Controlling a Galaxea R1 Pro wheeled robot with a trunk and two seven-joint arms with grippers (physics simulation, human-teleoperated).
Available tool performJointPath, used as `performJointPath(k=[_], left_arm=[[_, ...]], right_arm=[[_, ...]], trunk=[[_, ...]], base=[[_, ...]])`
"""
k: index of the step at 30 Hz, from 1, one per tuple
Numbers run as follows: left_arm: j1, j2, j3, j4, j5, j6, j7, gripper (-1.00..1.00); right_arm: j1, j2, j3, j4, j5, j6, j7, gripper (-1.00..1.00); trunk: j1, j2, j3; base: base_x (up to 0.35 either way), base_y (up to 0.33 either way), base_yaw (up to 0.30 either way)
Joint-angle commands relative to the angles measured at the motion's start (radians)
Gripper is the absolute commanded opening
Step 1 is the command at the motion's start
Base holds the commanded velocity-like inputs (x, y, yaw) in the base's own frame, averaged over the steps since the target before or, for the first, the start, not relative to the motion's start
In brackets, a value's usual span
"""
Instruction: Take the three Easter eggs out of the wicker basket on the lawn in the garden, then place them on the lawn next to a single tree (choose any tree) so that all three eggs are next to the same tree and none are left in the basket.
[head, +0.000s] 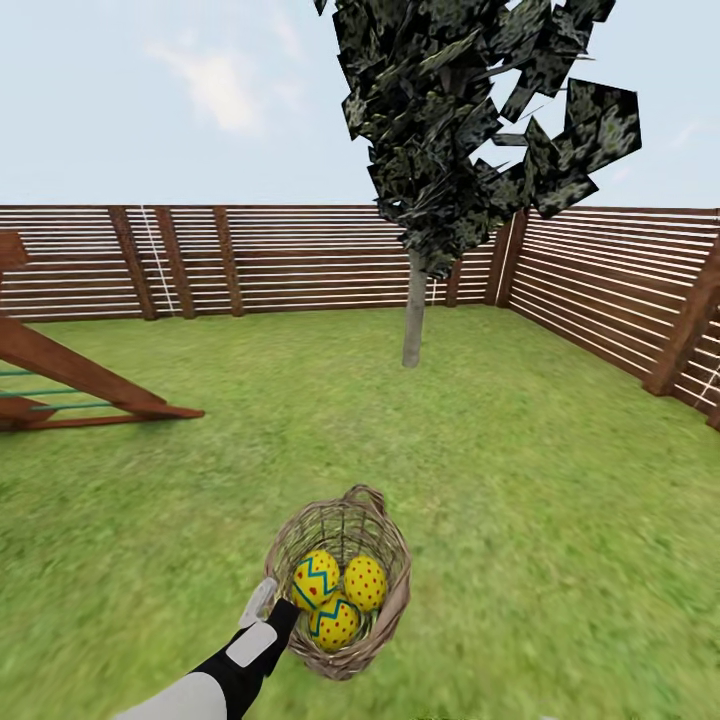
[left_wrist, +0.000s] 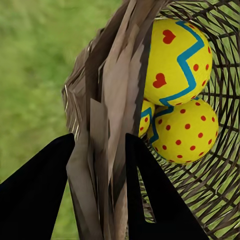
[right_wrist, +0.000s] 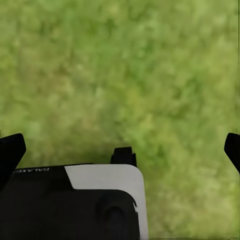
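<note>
The wicker basket (head: 345, 530) is low in the head view, on or just above the lawn (head: 520, 470), its mouth tipped toward me. Inside lie the three Easter eggs: a zigzag one (head: 316, 580), a red-dotted one (head: 366, 583) and a third (head: 333, 620) below them. My left gripper (head: 280, 612) is shut on the basket's near rim. In the left wrist view its black fingers (left_wrist: 40, 190) straddle the twig wall (left_wrist: 107, 125), with the heart egg (left_wrist: 177, 62) and the dotted egg (left_wrist: 185, 130) just beyond. My right gripper (right_wrist: 121, 145) hangs open over bare grass.
The tree (head: 413, 320) with a pale trunk and dark foliage stands several metres ahead, near the back fence (head: 300, 260). The slatted fence continues along the right side (head: 620, 290). A wooden play frame (head: 70, 380) sits at the left. Open grass lies between basket and tree.
</note>
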Motion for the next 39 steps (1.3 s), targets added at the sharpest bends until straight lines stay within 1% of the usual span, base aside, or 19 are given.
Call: performJointPath(k=[1, 7, 10, 11, 17, 27, 30, 39], left_arm=[[0.000, -0.001, 0.003, -0.002, 0.001, -0.001, 0.003, -1.00], [0.000, -0.001, 0.003, -0.002, 0.001, -0.001, 0.003, -1.00], [0.000, -0.001, 0.003, -0.002, 0.001, -0.001, 0.003, -1.00], [0.000, -0.001, 0.003, -0.002, 0.001, -0.001, 0.003, -1.00], [0.000, -0.001, 0.003, -0.002, 0.001, -0.001, 0.003, -1.00], [0.000, -0.001, 0.003, -0.002, 0.001, -0.001, 0.003, -1.00], [0.000, -0.001, 0.002, -0.003, 0.001, -0.001, 0.003, -1.00], [0.000, -0.001, 0.002, -0.002, 0.001, -0.001, 0.003, -1.00]], right_arm=[[-0.001, -0.001, -0.009, 0.002, 0.004, 0.005, 0.003, 1.00], [-0.001, -0.001, -0.009, 0.001, 0.002, 0.007, 0.001, 1.00], [-0.001, 0.001, -0.010, 0.001, 0.000, 0.007, -0.054, 1.00], [-0.001, 0.001, -0.010, 0.001, 0.000, 0.007, -0.058, 1.00], [-0.001, 0.002, -0.010, 0.001, 0.000, 0.007, -0.062, 1.00], [-0.001, 0.003, -0.010, 0.001, -0.001, 0.006, -0.062, 1.00], [-0.001, 0.004, -0.009, 0.005, 0.010, -0.006, -0.063, 1.00], [0.026, 0.005, -0.008, 0.011, 0.006, -0.009, -0.062, 1.00]], trunk=[[0.000, -0.001, -0.001], [0.000, -0.001, -0.006], [0.000, -0.001, -0.011], [0.000, -0.001, -0.013], [0.000, -0.001, -0.022], [0.000, -0.001, -0.038], [0.000, -0.001, -0.040], [0.000, -0.001, -0.040]], base=[[0.000, 0.000, -0.257], [0.000, 0.000, -0.047], [0.000, 0.000, 0.000], [0.000, 0.000, 0.000], [0.000, 0.000, -0.019], [0.001, 0.000, -0.082], [0.222, -0.079, -0.036], [0.305, -0.105, -0.001]])
